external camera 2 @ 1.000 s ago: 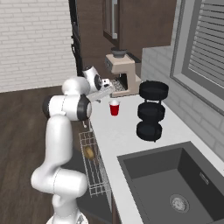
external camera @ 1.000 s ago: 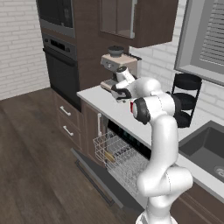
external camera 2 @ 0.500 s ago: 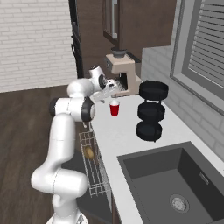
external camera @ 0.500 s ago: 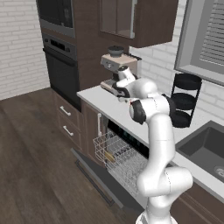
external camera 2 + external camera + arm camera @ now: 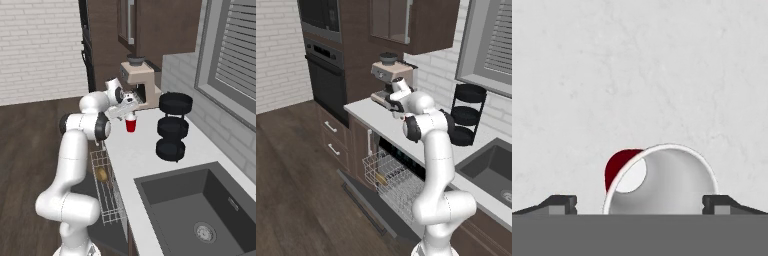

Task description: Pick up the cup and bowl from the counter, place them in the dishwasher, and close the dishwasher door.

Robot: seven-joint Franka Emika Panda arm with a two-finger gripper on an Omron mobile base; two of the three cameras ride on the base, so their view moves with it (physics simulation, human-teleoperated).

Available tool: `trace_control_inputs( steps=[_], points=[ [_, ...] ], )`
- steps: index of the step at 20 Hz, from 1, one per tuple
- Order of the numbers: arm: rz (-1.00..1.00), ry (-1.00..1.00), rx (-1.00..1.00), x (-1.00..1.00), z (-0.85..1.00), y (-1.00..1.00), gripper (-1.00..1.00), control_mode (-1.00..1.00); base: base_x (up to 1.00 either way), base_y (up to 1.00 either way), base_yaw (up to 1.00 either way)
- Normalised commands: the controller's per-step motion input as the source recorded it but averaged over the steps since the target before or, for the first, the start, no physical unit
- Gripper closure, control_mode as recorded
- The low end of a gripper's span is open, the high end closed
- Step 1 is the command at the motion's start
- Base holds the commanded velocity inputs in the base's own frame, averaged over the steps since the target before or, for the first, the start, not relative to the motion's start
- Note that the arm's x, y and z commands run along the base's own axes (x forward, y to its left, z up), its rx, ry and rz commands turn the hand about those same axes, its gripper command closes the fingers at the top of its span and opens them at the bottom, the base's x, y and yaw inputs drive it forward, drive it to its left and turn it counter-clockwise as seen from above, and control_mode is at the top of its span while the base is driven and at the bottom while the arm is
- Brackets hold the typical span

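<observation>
The red cup (image 5: 131, 123) stands upright on the light counter (image 5: 135, 160), in front of the coffee machine. My gripper (image 5: 130, 112) hangs just above it, open. In the hand view the cup (image 5: 662, 180) shows its white rim and inside between the two spread fingertips (image 5: 562, 203), with nothing touching it. The tan bowl (image 5: 102, 174) lies in the white wire rack (image 5: 396, 180) of the dishwasher. The rack is pulled out over the dishwasher door (image 5: 363, 200), which is folded only partway down. From the left base view the arm covers the cup.
A beige coffee machine (image 5: 137, 82) stands right behind the cup. The black three-tier stand (image 5: 172, 125) is to its right, and the dark sink (image 5: 195, 210) lies nearer. A black wall oven (image 5: 326, 75) and brown drawers (image 5: 331, 137) sit left of the dishwasher.
The hand has swung from beside the coffee machine to above the cup and come lower. The cup and bowl have not moved.
</observation>
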Motion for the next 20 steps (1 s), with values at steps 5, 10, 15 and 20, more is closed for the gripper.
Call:
trace_control_inputs(
  steps=[5,10,15,20],
  points=[
    [0.00,0.04,0.00,0.00,-0.25,0.00,-1.00,-1.00,0.00,0.00,0.00],
    [0.00,0.01,0.00,0.00,-0.20,0.00,-1.00,-1.00,0.00,0.00,0.00],
    [0.00,0.02,0.00,0.00,-0.19,0.00,1.00,-1.00,0.00,0.00,0.00],
    [0.00,0.06,0.00,0.00,-0.17,0.02,1.00,-1.00,0.00,0.00,0.00]
  ],
)
